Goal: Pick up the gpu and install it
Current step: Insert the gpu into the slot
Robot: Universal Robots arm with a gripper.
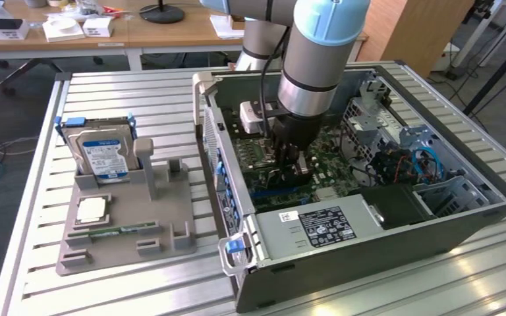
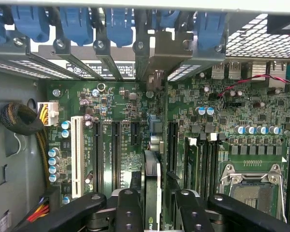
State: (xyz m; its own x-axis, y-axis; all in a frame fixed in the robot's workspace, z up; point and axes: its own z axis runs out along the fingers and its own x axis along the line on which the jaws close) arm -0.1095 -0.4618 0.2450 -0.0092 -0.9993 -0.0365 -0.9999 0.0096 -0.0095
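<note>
an open computer case (image 1: 358,257) is lying on the slatted table (image 1: 130,99) as the robot arm (image 1: 319,59) is reaching inside it. the claw (image 2: 152,203) is clamping the gpu (image 2: 152,186) edge-on, holding it over the green motherboard (image 2: 121,121) among its slots.

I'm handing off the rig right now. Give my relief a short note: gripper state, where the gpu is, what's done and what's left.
Gripper: shut on the gpu, held edge-on between the fingers, inside the open computer case.
Gpu: over the motherboard, in line with the black expansion slots beside the white slot. Whether it is seated in a slot cannot be told.
Done: gpu picked up and brought into the case.
Left: seating not confirmed; gripper not released.
Parts tray on the table holds the hard drive, the CPU and the RAM stick.
</note>
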